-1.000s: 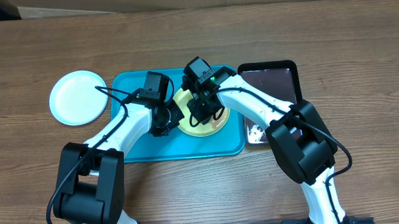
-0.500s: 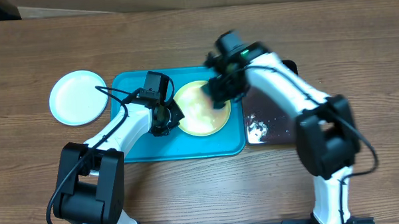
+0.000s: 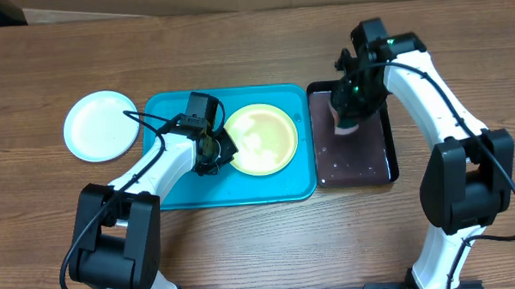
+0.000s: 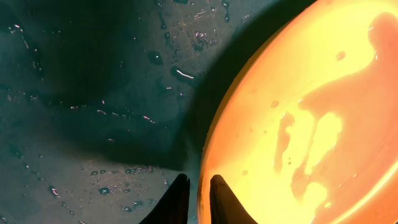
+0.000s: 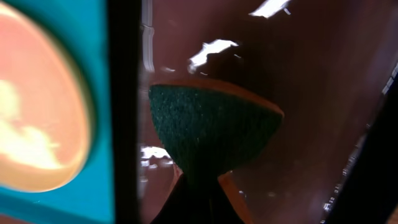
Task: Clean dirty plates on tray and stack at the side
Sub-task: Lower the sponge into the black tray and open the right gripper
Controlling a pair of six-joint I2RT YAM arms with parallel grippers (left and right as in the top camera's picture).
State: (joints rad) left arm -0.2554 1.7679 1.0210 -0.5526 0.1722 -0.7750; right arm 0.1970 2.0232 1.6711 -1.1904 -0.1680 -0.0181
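Item: yellow-green plate [image 3: 260, 141], lying wet on turquoise tray [image 3: 182, 186] | likely handling light, stiff, slippery; rim offering best hold | left gripper [image 4: 197, 199] straddling its left rim, fingers nearly closed, pinch not discernible | right gripper [image 5: 199, 186] clamping sponge [image 5: 211, 130] over black tray [image 3: 361, 162]

Bright colours on a wood-brown counter [image 3: 244, 248]
One yellow-green plate [image 3: 266, 142], one white plate [image 3: 98, 126], turquoise tray [image 3: 242, 186], glossy black tray [image 3: 361, 162], dark green sponge [image 5: 211, 130]
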